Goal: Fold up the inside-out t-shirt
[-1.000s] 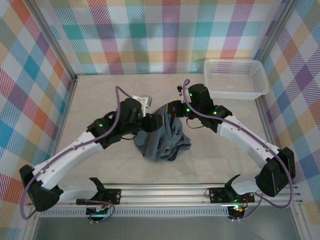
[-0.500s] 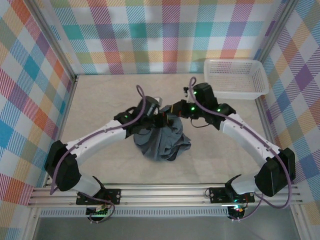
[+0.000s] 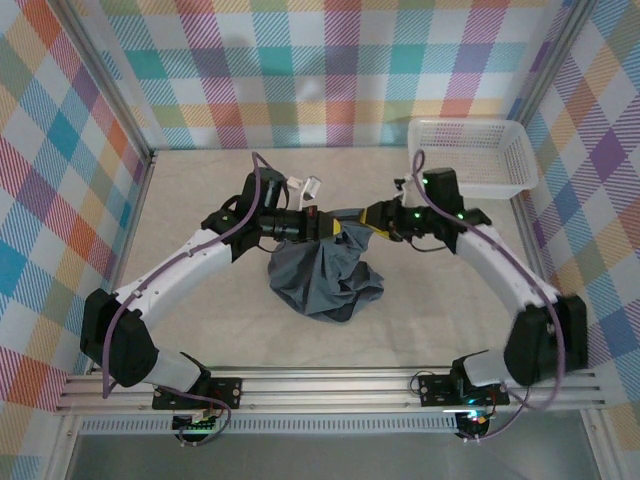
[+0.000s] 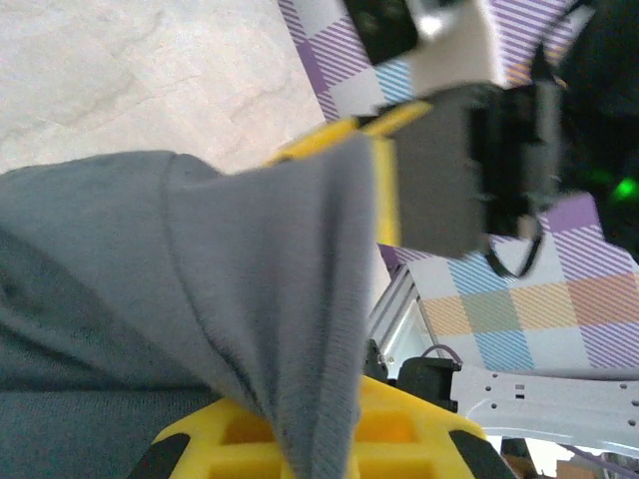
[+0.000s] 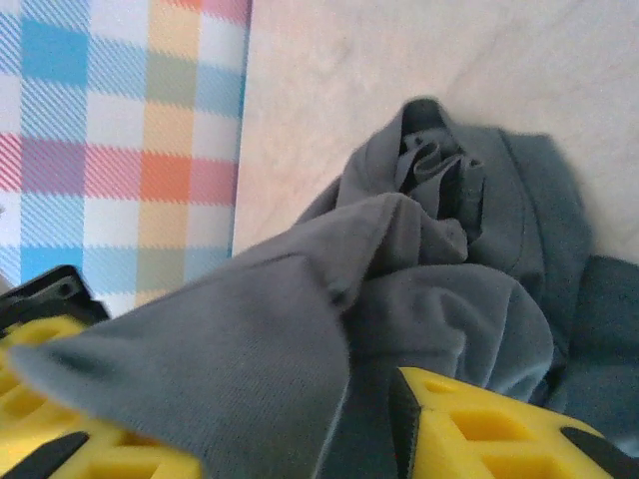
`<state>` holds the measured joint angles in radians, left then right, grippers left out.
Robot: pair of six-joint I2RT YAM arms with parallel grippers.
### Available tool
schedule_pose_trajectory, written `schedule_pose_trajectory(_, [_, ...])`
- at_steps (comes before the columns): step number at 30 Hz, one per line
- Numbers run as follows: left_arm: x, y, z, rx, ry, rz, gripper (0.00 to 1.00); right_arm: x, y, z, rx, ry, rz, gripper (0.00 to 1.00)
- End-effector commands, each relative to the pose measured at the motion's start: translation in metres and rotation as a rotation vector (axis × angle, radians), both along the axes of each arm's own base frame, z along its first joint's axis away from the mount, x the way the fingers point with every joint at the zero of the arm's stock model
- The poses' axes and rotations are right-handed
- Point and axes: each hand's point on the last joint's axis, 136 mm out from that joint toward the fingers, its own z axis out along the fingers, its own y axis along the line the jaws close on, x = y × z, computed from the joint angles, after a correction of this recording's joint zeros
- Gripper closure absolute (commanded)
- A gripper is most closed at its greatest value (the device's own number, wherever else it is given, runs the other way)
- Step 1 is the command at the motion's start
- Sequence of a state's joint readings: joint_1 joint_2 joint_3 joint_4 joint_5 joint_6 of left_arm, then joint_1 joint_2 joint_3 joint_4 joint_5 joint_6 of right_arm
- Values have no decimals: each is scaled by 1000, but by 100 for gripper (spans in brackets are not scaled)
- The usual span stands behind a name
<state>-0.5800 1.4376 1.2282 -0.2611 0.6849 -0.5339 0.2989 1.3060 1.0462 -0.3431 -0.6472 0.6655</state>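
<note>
Reaching in from both sides over the pale stone-look table (image 3: 200, 330), I hold the inside-out t-shirt (image 3: 325, 280) up near its middle. It is plain slate-grey cloth. Its upper edge is pulled into a short taut band between my two grippers, and the rest hangs in folds down to a crumpled heap on the tabletop.

The white mesh basket (image 3: 470, 155) stands in the far right corner against the checked wall, well apart from the cloth.

My left gripper (image 3: 322, 226) is clamped on a hemmed edge, which in its wrist view narrows down onto the yellow fingers (image 4: 399, 429). My right gripper (image 3: 352, 231) faces it just beside. Its yellow fingers (image 5: 489, 429) are partly open and still opening, with the t-shirt lying between them.

Half a second ago the two grippers sat almost touching above the heap. Now they have drawn a little apart and stretched that edge between them, while the bottom of the t-shirt has stayed in about the same spot.
</note>
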Motion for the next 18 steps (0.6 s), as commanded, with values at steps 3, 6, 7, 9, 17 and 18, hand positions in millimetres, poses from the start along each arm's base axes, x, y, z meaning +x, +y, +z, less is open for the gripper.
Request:
schedule_pose_trajectory(3, [5,0,12,-21,-44,-20,100,-35,4,12,-112,-136,-114,57])
schedule_pose_trajectory(6, [7,-1,14,-16,-49,-16,100,-40,23,16,-147,-216,-102,49])
schedule_pose_trajectory(7, [7,-2,16,-21,-51,-17,100,-35,24,14,-158,-241,-119,42])
schedule_pose_trajectory(9, [6,-1,19,-29,-52,-18,100,-23,28,11,-173,-299,-127,36])
schedule_pose_trajectory(17, [8,7,27,-24,-63,37,91,-9,61,13,-151,-402,19,94])
schedule_pose_trajectory(18, [8,12,19,11,-37,49,83,-11,60,18,-141,-411,15,100])
